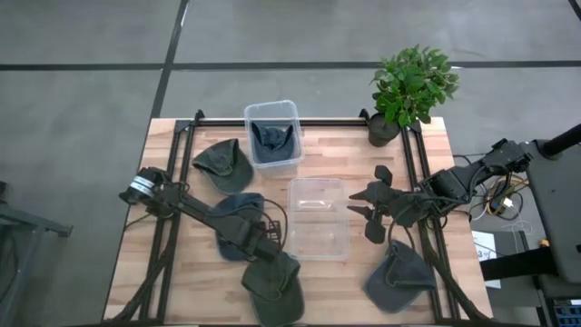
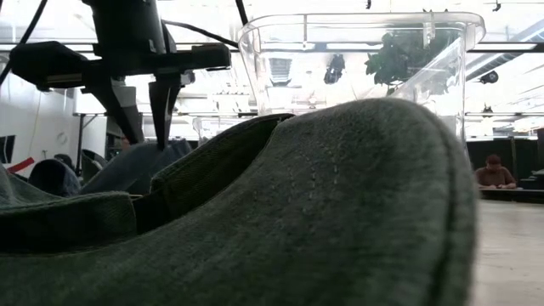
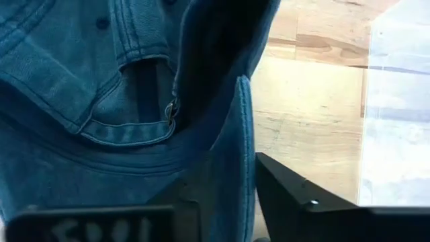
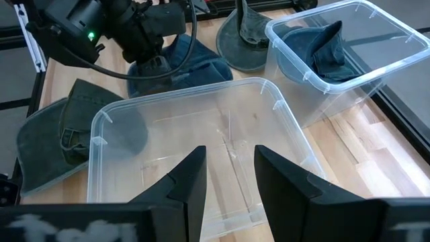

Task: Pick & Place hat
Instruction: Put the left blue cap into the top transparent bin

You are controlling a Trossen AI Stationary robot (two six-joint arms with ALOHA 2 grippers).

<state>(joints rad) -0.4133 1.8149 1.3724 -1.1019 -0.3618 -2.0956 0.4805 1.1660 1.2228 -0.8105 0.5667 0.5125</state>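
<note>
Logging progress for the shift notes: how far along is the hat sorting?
Done: one blue hat sits in the far bin. In hand: the left tool is down on another blue hat. Left: the near bin is empty, with two green hats and a blue-grey one on the table; the right tool hovers over that bin.

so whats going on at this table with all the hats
A two-arm robot is sorting hats into bins. The left gripper is down on a blue cap beside the empty clear bin, its fingers straddling the cap's edge. The right gripper waits open at that bin's other side. Another blue hat already sits in the far bin; two green hats and a blue-grey one lie on the table.
</note>
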